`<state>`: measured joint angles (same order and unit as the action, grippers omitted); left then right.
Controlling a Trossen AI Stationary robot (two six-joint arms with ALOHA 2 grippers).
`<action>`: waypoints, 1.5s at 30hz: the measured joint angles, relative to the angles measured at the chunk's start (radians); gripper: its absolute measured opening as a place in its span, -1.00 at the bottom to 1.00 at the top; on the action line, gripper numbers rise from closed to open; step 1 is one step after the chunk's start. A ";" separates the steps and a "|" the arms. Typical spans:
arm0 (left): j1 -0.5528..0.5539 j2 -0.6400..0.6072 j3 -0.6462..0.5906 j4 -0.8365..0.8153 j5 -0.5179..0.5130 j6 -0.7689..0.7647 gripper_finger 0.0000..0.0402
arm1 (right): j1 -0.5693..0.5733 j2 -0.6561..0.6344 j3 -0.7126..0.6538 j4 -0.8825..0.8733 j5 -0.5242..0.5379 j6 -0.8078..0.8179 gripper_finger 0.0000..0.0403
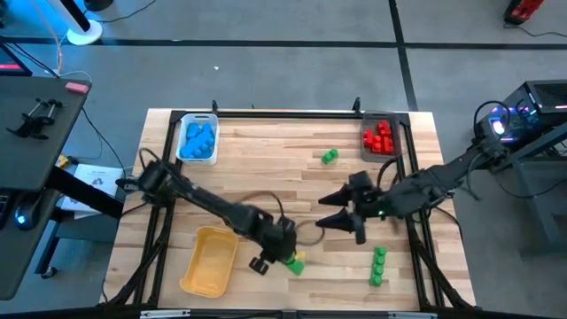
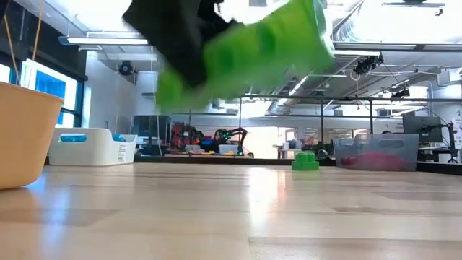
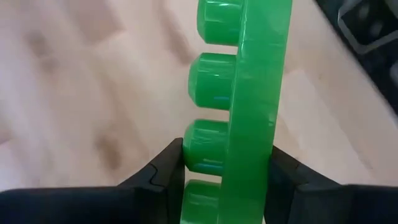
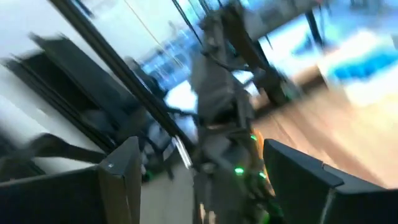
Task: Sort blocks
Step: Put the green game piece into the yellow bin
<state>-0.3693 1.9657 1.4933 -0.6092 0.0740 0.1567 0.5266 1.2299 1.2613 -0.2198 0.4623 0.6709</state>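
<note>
A long green block point(image 3: 249, 106) with a row of round studs sat squeezed between the two dark fingers point(image 3: 165, 171) of the left gripper point(image 1: 285, 259), at the near edge of the table point(image 1: 266, 177) just right of the yellow tray point(image 1: 211, 261). The fingers pressed on its two broad faces, one against the studs and one against the flat back, closed as far as the brick allowed. In the low view the same green block point(image 2: 245, 50) hung tilted, clear of the tabletop, with the dark claw over its left end.

The other blocks lay apart from it. A small green block point(image 1: 330, 157) rested on the bare wood toward the far right, and a stack of green blocks point(image 1: 378, 265) lay at the near right. Blue blocks point(image 1: 198, 137) filled the white tray point(image 1: 198, 159) at the far left corner, and red blocks point(image 1: 378, 138) sat in the grey tray point(image 1: 394, 124) at the far right corner.

The right gripper point(image 1: 341, 211) hovered over the middle of the table, right of the left one, its fingers spread wide and holding nothing, well apart from every block.
</note>
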 joint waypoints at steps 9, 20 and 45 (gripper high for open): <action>0.019 -0.300 0.001 -0.326 -0.157 -0.391 -0.22 | -0.009 -0.111 0.000 0.197 0.025 -0.367 0.19; -0.356 -0.468 -0.168 -0.510 -0.283 -1.105 -0.29 | -0.086 -0.132 0.000 -0.049 0.026 -0.410 0.19; -0.345 -0.429 -0.253 -0.468 -0.093 -1.476 0.18 | -0.126 -0.136 0.000 -0.158 -0.099 -0.289 0.19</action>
<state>-0.7145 1.5372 1.2407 -1.0775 -0.0193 -1.3195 0.4004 1.0935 1.2613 -0.3783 0.3636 0.3822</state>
